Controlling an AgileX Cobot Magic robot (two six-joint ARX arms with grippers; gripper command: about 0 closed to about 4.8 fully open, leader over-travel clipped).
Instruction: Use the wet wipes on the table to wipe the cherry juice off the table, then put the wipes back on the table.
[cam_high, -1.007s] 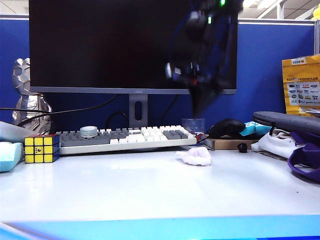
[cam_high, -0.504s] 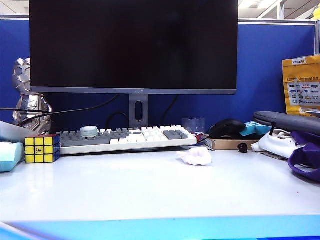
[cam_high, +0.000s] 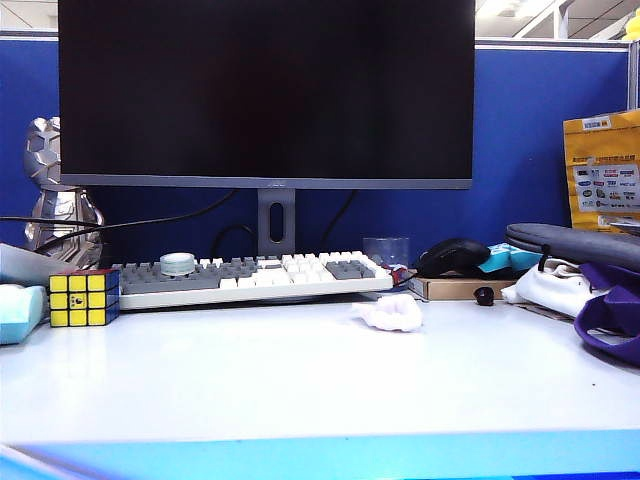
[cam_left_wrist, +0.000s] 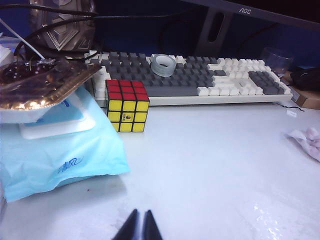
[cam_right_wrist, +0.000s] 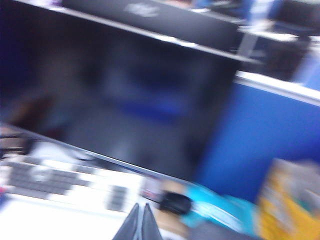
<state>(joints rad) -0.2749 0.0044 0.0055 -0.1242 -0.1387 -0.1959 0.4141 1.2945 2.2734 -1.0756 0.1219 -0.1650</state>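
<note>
The wet wipes (cam_high: 390, 313) lie crumpled on the white table (cam_high: 300, 380), just in front of the keyboard's right end; their edge shows as a pink-stained wad (cam_left_wrist: 307, 141) in the left wrist view. No cherry juice spot can be made out. My left gripper (cam_left_wrist: 139, 216) hangs shut and empty over bare table near the front. My right gripper (cam_right_wrist: 140, 209) is shut and empty, raised and facing the monitor in a blurred right wrist view. Neither arm appears in the exterior view.
A keyboard (cam_high: 250, 275) with a tape roll (cam_high: 177, 263) lies under the monitor (cam_high: 265, 90). A Rubik's cube (cam_high: 84, 296) and a pale blue pack (cam_left_wrist: 60, 155) sit left. A mouse (cam_high: 455, 255), a small black ball (cam_high: 485, 295) and a bag with purple straps (cam_high: 600, 300) are right.
The right arm, blurred in front of the monitor a second ago, has lifted out of the exterior view. The wipes stay where they lay.
</note>
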